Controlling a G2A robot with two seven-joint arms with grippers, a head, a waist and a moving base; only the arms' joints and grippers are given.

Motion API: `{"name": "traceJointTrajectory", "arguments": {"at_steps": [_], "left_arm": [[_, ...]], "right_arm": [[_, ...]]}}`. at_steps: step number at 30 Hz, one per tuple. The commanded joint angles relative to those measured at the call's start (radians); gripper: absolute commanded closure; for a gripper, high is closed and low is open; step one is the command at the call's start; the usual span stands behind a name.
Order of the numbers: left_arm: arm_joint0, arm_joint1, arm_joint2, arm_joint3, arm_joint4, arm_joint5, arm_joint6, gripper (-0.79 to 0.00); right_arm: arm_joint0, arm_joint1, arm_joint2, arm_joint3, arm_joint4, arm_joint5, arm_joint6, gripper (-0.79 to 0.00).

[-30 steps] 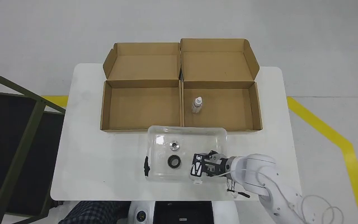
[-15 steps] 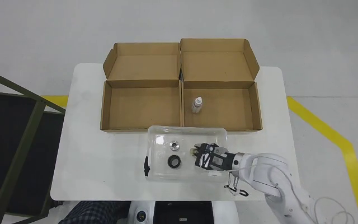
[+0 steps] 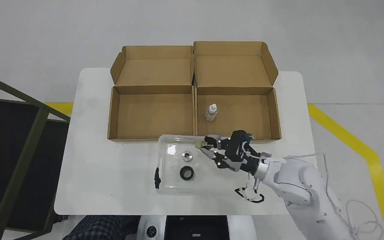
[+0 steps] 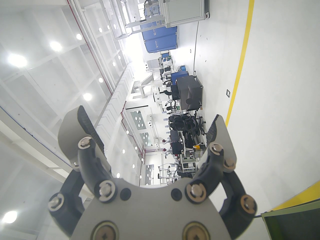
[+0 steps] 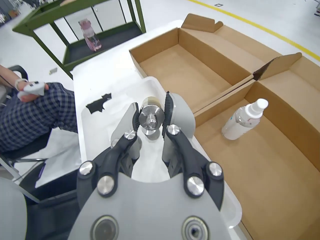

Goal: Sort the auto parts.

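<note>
Right wrist view, right end effector (image 5: 150, 116) pinching metal part (image 5: 151, 121), w/ part above clear tray (image 5: 152, 79)

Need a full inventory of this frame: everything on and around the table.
table: 1, white, under everything
left box: 1, brown cardboard, open, far side of the table
right box: 1, brown cardboard, open, beside the left box
bottle: 1, white, in the right box
clear tray: 1, transparent, near side of the table
silver fitting: 1, silver, in the tray
black ring: 1, black, in the tray
black scrap: 1, black, beside the tray
green rack: 1, green, on the floor left of the table
held metal part: 1, silver, over the tray
right gripper: 1, grey-black, shut on the held metal part
left gripper: 1, grey-black, open, empty
</note>
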Motion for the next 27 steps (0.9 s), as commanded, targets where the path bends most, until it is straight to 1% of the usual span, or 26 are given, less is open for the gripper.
{"name": "traceJointTrajectory", "arguments": {"at_steps": [1,5,12,16,27], "left_arm": [[0.000,0.000,0.000,0.000,0.000,0.000,0.000,-0.785],[0.000,0.000,0.000,0.000,0.000,0.000,0.000,-0.785],[0.000,0.000,0.000,0.000,0.000,0.000,0.000,-0.785],[0.000,0.000,0.000,0.000,0.000,0.000,0.000,-0.785],[0.000,0.000,0.000,0.000,0.000,0.000,0.000,-0.785]], "right_arm": [[0.013,-0.002,-0.001,0.013,0.064,0.006,-0.015,0.000],[0.023,-0.006,-0.005,0.032,0.190,0.004,-0.054,0.000],[0.028,-0.009,0.019,0.040,0.325,0.022,-0.105,0.000],[0.022,-0.011,0.039,0.022,0.368,0.032,-0.162,0.000],[0.009,-0.018,0.063,-0.026,0.382,0.033,-0.269,0.000]]}}
